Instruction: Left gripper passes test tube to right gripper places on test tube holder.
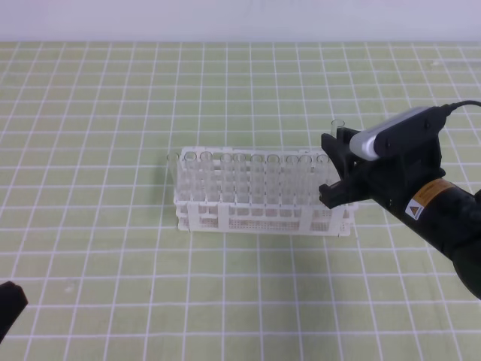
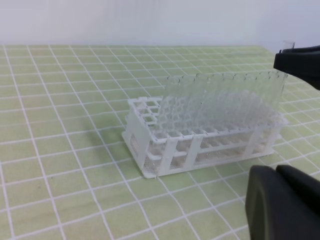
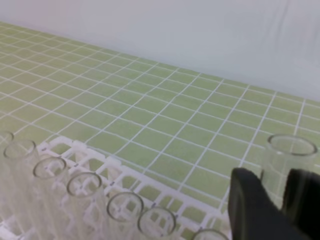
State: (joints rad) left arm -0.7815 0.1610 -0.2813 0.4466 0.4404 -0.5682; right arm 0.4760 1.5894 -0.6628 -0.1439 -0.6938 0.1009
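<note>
My right gripper (image 1: 340, 167) hangs at the right end of the rack (image 1: 263, 218), and its fingers (image 3: 255, 210) are clamped on the test tube (image 3: 289, 170), one on each side of the glass. The tube stands upright between them, long axis vertical, with its open rimmed mouth (image 1: 337, 122) pointing up and showing just above my fingertips; its lower part is hidden behind my fingers, so I cannot tell whether the bottom has entered a hole. To the left of my fingers, a single row of other clear tubes (image 1: 248, 177) stands upright in the white rack, mouths up. My left gripper (image 2: 282, 205) sits low and well apart from the rack on the green checked mat (image 1: 113, 113), its fingers together and holding nothing.
</note>
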